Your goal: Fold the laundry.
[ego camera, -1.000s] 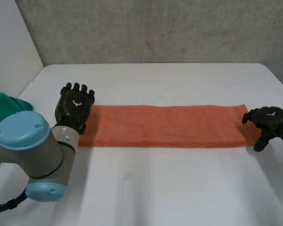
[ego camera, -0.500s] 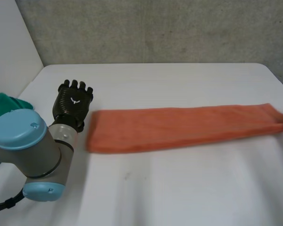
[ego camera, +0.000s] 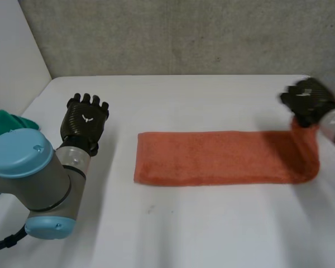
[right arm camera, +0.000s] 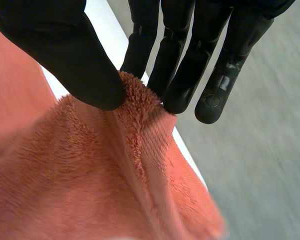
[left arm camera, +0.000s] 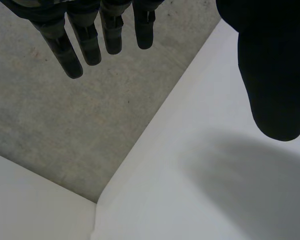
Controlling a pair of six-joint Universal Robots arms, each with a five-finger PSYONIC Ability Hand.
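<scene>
Right robot hand (ego camera: 306, 101) on one towel (ego camera: 212, 157)

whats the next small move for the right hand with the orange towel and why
Probably carry the right hand across over the orange towel toward its other end. It pinches the towel's right end between thumb and fingers, raised off the table, while the rest lies flat. The left hand is open, apart from the cloth, not holding it down.
</scene>
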